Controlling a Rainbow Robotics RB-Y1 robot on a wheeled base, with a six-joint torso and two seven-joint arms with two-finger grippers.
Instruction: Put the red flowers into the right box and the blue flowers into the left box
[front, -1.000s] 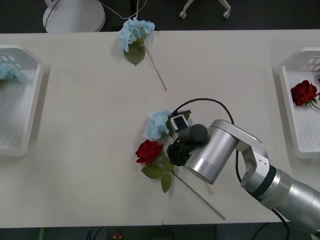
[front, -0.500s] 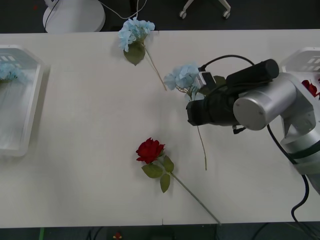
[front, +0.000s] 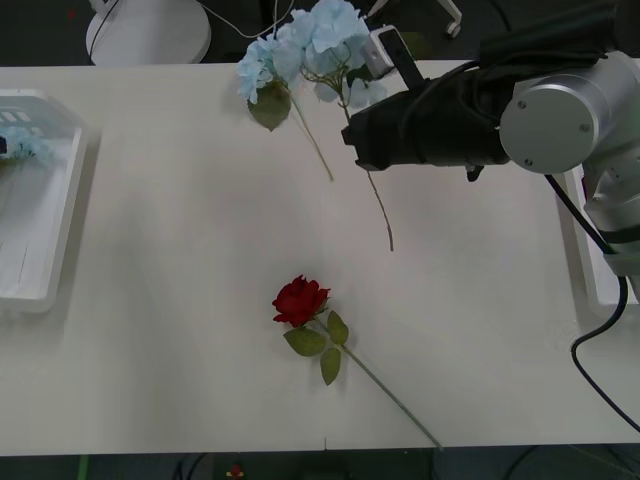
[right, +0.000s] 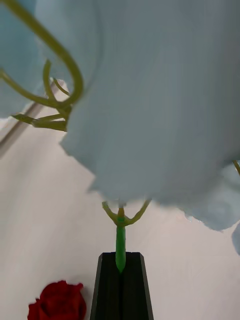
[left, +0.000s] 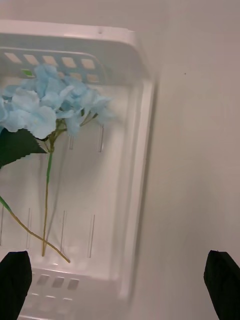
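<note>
One of the red flowers (front: 299, 301) lies on the table (front: 180, 300) nearest me, bloom toward my left, its long stem running diagonally back toward my right and the table's near edge. The same bloom (right: 57, 301) appears beside my right fingers in the right wrist view.

My right gripper (front: 362, 145) is raised over the far middle of the table, fingers closed flat on the green stem (right: 120, 247) of a blue flower (front: 330, 35). In the front view the cluster points up and away, and the free stem hangs down toward the table.

Just beyond it a second blue flower (front: 262, 68) lies at the far edge, head away, stem angled back toward my right.

My left gripper (left: 120, 285) hangs spread wide over the left box (left: 135, 165), which holds two blue flowers (left: 50, 102) lying lengthwise.

The right box (front: 590, 270) sits at the table's right edge, mostly hidden behind my right arm; it holds a red flower.
</note>
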